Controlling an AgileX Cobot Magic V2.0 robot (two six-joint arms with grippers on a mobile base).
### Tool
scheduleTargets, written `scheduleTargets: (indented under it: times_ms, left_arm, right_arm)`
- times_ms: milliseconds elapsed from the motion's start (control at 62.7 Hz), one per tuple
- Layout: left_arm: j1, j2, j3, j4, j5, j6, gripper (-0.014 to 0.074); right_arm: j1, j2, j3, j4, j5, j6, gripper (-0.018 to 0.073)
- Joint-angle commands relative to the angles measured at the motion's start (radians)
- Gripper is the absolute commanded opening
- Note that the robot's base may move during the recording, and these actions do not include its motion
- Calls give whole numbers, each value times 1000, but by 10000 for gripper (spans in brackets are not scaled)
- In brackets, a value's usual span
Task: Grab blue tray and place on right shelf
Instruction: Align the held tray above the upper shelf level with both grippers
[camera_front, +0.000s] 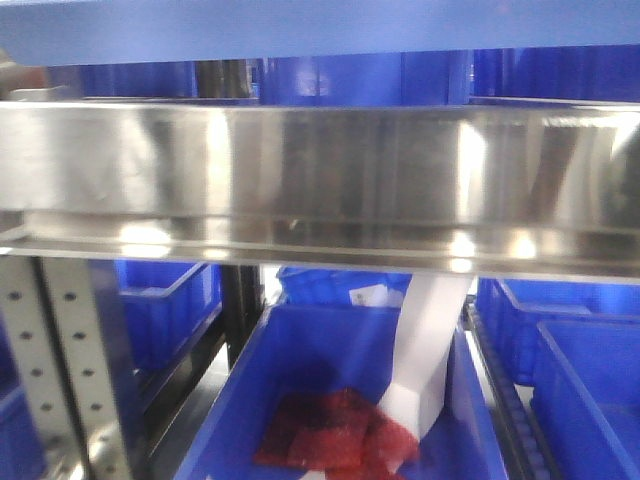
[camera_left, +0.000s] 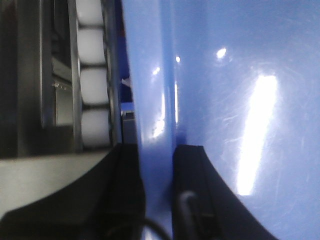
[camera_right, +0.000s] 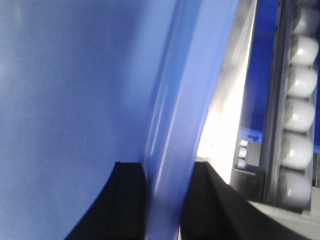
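Observation:
The blue tray (camera_front: 300, 30) shows as a pale blue band along the top edge of the front view, above the right shelf's (camera_front: 320, 170) tall shiny steel lip. In the left wrist view my left gripper (camera_left: 159, 165) is shut on the tray's (camera_left: 240, 75) flared rim, one black finger on each side. The right wrist view has my right gripper (camera_right: 167, 175) shut on the opposite rim of the tray (camera_right: 75, 90) in the same way. Neither gripper appears in the front view.
Below the shelf lip sits a deep dark-blue bin (camera_front: 300, 350) holding red packets (camera_front: 335, 430) and a white chute-like piece (camera_front: 430, 350). More blue bins flank it. A perforated upright (camera_front: 60, 370) stands at the left. White rollers (camera_left: 92, 80) (camera_right: 300, 115) run beside each tray edge.

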Motion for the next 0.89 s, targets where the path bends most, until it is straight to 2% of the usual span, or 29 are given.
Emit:
scheduleTargets:
  times_ms: [0,877]
  left_arm:
    - [-12,-34,-26,-29,78,29,-48]
    - [-12,-34,-26,-31,78,29,-48]
  right_arm:
    - [5,-31,-28,6,-84,-33,56]
    - [5,-31,-28,6,-84,-33,56]
